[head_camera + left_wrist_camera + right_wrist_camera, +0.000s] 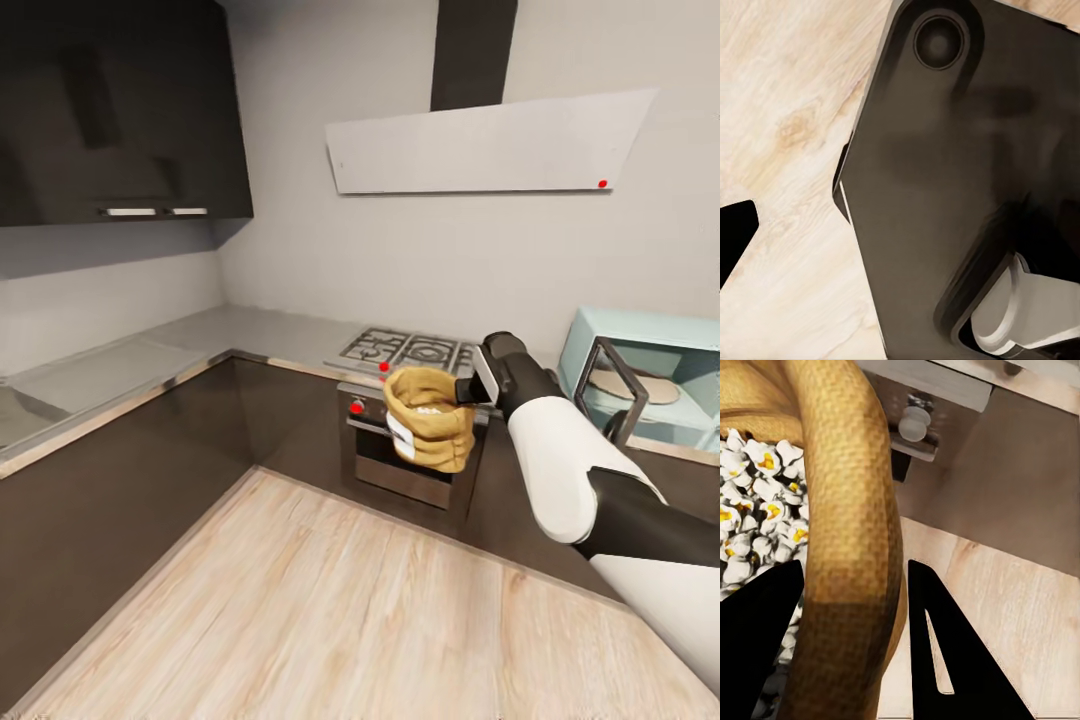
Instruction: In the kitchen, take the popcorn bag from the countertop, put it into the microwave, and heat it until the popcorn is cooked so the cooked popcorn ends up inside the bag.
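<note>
— Starting nearest, what did the right gripper (pixel 855 652) have?
— Its two black fingers (pixel 945 660) were closed on the rolled rim of the small tan-brown crumpled woven cloth popcorn bag (pixel 430 418), one finger inside the mouth and one outside. White puffed popcorn with yellow centres (pixel 754 502) filled the bag.
— Where was the bag?
— It hung in the air above the pale wooden plank floor (pixel 330 610), in front of the dark steel-handled oven (pixel 405 460).
— And the left gripper?
— I could not tell; one black fingertip (pixel 735 232) showed beside a dark robot body panel (pixel 945 187).
— Farther back?
— The steel gas hob (pixel 408 350) sat in the long grey brushed-steel countertop (pixel 130 365). The pale mint-white boxy microwave (pixel 650 385) stood with its dark glass door (pixel 612 385) open.
</note>
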`<state>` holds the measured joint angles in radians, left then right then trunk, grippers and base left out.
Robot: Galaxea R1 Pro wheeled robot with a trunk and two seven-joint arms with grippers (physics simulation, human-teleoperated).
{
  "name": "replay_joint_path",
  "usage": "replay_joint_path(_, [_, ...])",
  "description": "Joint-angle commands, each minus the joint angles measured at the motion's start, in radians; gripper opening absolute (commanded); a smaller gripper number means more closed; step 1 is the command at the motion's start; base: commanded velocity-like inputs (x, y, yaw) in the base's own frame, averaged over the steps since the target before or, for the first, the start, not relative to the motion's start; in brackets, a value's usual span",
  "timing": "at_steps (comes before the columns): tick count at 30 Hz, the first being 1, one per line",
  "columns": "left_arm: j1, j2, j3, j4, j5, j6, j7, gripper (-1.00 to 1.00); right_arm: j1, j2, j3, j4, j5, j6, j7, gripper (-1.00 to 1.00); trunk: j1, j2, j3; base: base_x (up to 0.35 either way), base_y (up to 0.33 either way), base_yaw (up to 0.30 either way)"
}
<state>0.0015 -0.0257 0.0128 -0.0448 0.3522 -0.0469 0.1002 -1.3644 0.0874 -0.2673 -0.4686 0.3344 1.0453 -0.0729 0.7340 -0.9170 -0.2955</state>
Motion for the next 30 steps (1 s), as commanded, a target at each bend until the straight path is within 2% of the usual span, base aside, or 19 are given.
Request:
replay_joint_path(1, [0.000,0.000,0.001,-0.001,0.004,-0.002,0.003,1.00,-0.002,-0.001,-0.007,-0.001,-0.003,0.002,-0.006,-1.00,0.000,-0.001,-0.001,-0.272,0.177,-0.001])
replay_joint_path(18, [0.000,0.000,0.001,-0.001,0.004,-0.002,0.003,1.00,-0.001,-0.006,-0.009,0.002,-0.003,0.002,-0.004,-1.00,0.000,-0.001,-0.001,-0.274,0.177,0.000])
replay_joint_path(21, [0.000,0.000,0.001,-0.001,0.004,-0.002,0.003,1.00,-0.001,-0.006,-0.008,0.049,-0.003,0.002,-0.005,-1.00,0.000,-0.001,-0.001,-0.284,0.171,0.000])
replay_joint_path(30, [0.000,0.000,0.001,-0.001,0.004,-0.001,0.003,1.00,-0.001,-0.007,-0.008,0.061,0.000,0.002,-0.009,-1.00,0.000,-0.001,-0.001,-0.295,0.151,-0.045])
